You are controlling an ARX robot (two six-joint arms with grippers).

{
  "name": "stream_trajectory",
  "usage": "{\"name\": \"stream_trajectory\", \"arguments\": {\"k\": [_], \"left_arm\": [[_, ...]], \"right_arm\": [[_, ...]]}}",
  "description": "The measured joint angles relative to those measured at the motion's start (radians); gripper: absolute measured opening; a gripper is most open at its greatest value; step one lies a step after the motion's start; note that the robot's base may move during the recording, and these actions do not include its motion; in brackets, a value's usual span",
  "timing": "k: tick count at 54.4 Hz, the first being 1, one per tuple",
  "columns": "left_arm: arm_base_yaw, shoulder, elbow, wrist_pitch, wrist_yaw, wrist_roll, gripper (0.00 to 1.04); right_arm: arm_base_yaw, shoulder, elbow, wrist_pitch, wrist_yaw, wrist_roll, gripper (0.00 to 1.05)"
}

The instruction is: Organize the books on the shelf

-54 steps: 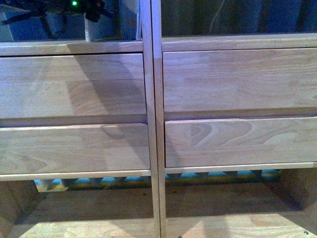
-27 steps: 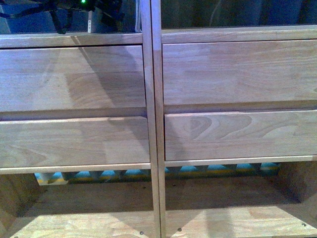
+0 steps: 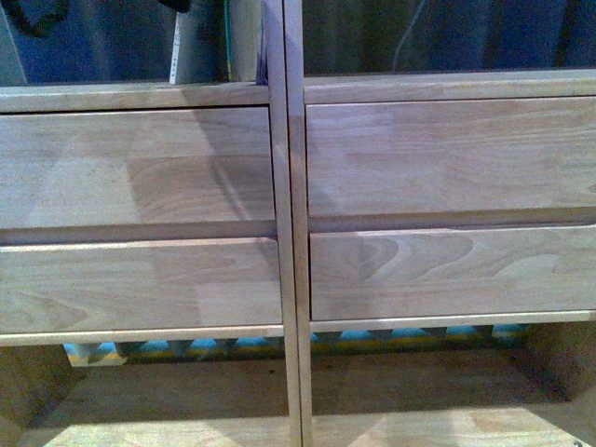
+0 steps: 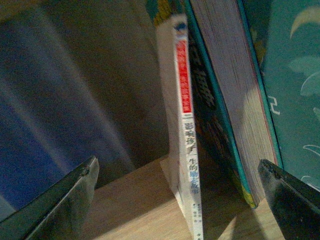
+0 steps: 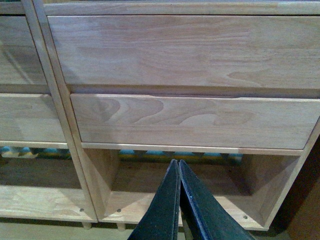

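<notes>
In the left wrist view a thin softcover [image 4: 186, 150] with a red-and-white spine stands upright on the shelf board [image 4: 130, 205]. A thicker book with a teal edge [image 4: 225, 100] leans next to it. My left gripper [image 4: 177, 161] is open, with one finger on either side of both books and touching neither. In the front view the books [image 3: 200, 42] stand in the upper left compartment of the light wood shelf [image 3: 293, 233]. My right gripper [image 5: 176, 165] is shut and empty, and points at the lower right open compartment [image 5: 200, 190].
Four plain drawer fronts [image 3: 447, 158] fill the middle of the shelf. Open compartments lie below them [image 3: 168, 391]. A teal cover with pale shapes [image 4: 295, 80] stands beyond the thick book. Blue and yellow flooring [image 3: 410, 335] shows behind the lower compartments.
The front view has shifted, so the shelf sits lower in the picture. The dark arm still shows at the top left, but its green light is out of view, and the books now show there.
</notes>
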Motion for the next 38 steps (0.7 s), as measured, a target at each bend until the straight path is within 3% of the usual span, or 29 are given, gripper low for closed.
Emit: {"name": "stream_trajectory", "arguments": {"k": [20,32,38], "left_arm": [[0.102,-0.465,-0.565,0.192,-0.088,-0.108,0.97],[0.192,-0.805,-0.875,0.11,-0.029,-0.231,0.97],[0.261,-0.953,-0.969,0.024,0.027,-0.318,0.97]], "right_arm": [[0.0,-0.1,-0.018,-0.063,0.0,0.001,0.03],[0.0,-0.164,-0.018,-0.127,0.0,0.001,0.03],[0.0,-0.295,-0.018,-0.283,0.001,0.001,0.03]]}}
